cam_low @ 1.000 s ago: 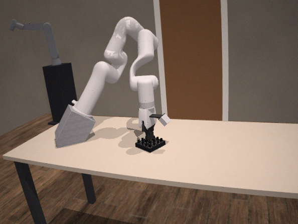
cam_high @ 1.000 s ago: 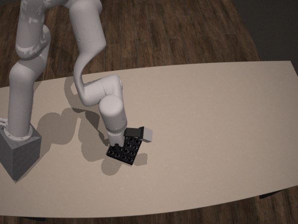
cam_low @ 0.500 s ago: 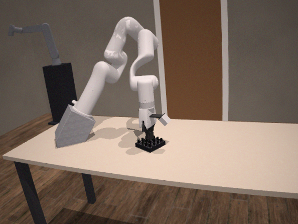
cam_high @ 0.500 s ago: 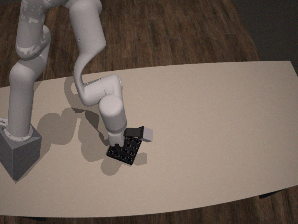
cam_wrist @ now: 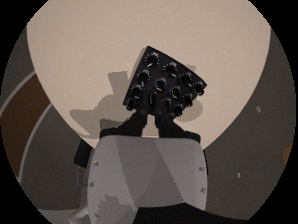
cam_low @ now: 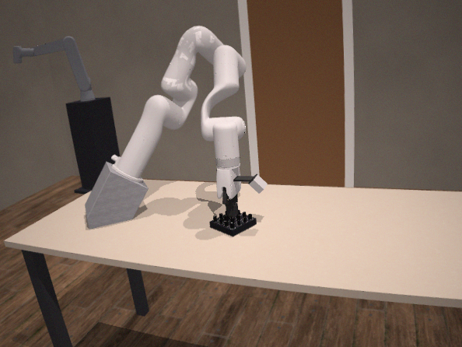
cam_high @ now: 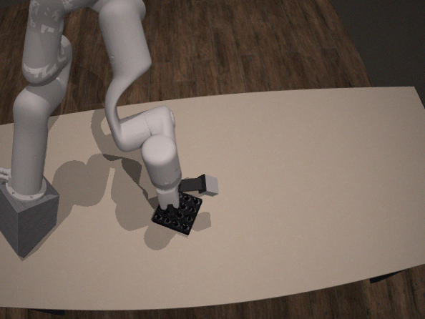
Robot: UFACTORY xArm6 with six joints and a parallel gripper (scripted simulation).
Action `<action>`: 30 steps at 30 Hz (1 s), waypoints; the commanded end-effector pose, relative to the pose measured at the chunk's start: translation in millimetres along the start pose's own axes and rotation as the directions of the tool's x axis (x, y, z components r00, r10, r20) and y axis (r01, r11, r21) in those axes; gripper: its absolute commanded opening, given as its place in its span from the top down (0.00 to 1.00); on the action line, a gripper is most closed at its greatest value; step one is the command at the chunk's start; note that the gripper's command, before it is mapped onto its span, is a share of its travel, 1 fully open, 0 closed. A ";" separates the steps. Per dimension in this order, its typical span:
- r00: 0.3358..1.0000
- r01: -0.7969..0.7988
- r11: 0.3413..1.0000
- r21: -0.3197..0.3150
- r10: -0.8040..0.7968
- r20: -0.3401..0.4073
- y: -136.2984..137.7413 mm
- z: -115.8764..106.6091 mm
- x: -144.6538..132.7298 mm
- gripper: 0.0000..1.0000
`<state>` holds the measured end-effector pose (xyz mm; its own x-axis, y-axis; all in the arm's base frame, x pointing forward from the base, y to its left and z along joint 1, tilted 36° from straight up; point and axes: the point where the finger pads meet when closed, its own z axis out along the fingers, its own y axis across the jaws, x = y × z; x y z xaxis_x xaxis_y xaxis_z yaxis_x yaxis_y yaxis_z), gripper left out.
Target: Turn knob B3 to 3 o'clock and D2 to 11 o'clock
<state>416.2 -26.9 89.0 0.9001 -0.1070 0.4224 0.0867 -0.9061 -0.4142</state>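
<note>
1. The black knob box stood flat on the tan table, near the side where the arm's base was.
2. Its knobs were tiny dark bumps. The names were too small to read, but the wrist picture showed the white lines on some knobs, so I could tell roughly where those pointed.
3. The gripper pointed straight down onto the box, near one corner. Its two dark fingers were squeezed close together on a knob. The fingers hid most of that knob, and I could not tell which one it was.
4. Above the gripper, the white arm stood straight up over the box. A small grey camera block stuck out from its side.
5. I think the job was in the middle of a knob turn. No picture showed that B3 or D2 was done, so both may have been left to finish.
</note>
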 end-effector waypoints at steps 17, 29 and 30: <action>0.892 0.452 0.892 -0.002 -0.452 -0.006 0.2 -0.6 1.0 0.92; 0.764 0.645 0.764 -0.003 -0.645 -0.005 0.2 -0.6 1.0 0.92; 0.752 0.659 0.752 -0.003 -0.659 -0.005 0.2 -0.6 1.0 0.92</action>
<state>416.3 -26.9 89.1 0.6782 0.4504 0.5807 0.6013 -0.7944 -0.0860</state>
